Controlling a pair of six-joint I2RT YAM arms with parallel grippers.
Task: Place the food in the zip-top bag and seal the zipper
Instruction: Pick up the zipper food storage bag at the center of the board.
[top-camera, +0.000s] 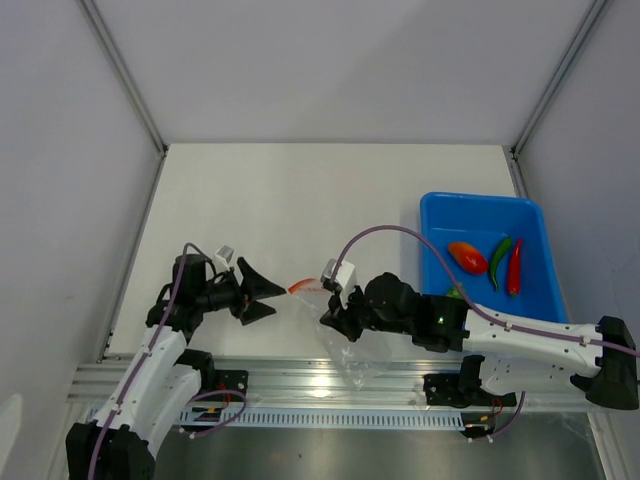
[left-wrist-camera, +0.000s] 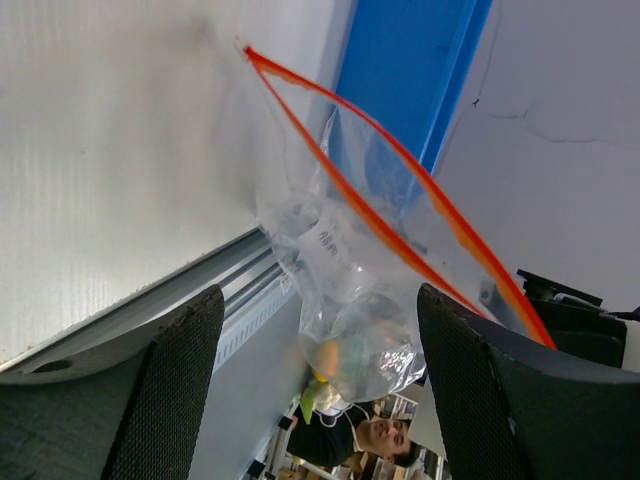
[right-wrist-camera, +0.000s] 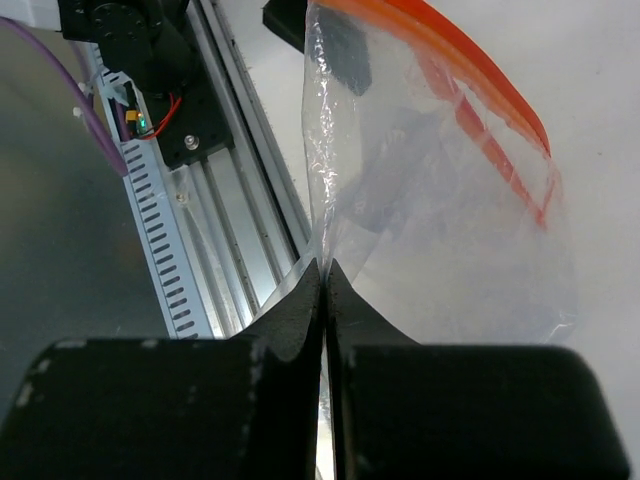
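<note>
No lettering can be read anywhere. In the left wrist view the zip-top bag (left-wrist-camera: 345, 275) bears a small pale printed mark (left-wrist-camera: 325, 238), toward ten o'clock of its middle, perhaps characters, too blurred to make out.

zip-top bag (top-camera: 360, 355) hanging mid-front, open table (top-camera: 300, 200) behind, tray (top-camera: 480, 199) right

Your stock on the table: one clear crinkly plastic zip-top bag (right-wrist-camera: 440, 220), fitted with one thin orange-red zipper strip (top-camera: 303, 287), and one blue rectangular plastic tray (top-camera: 432, 215). In the tray you have one plump, rounded orange-red toy piece (top-camera: 467, 256), one slim green pepper-like piece (top-camera: 499, 262), one slim red pepper-like piece (top-camera: 514, 266), and one green scrap (top-camera: 455, 293), mostly hidden, kind uncertain.
</note>
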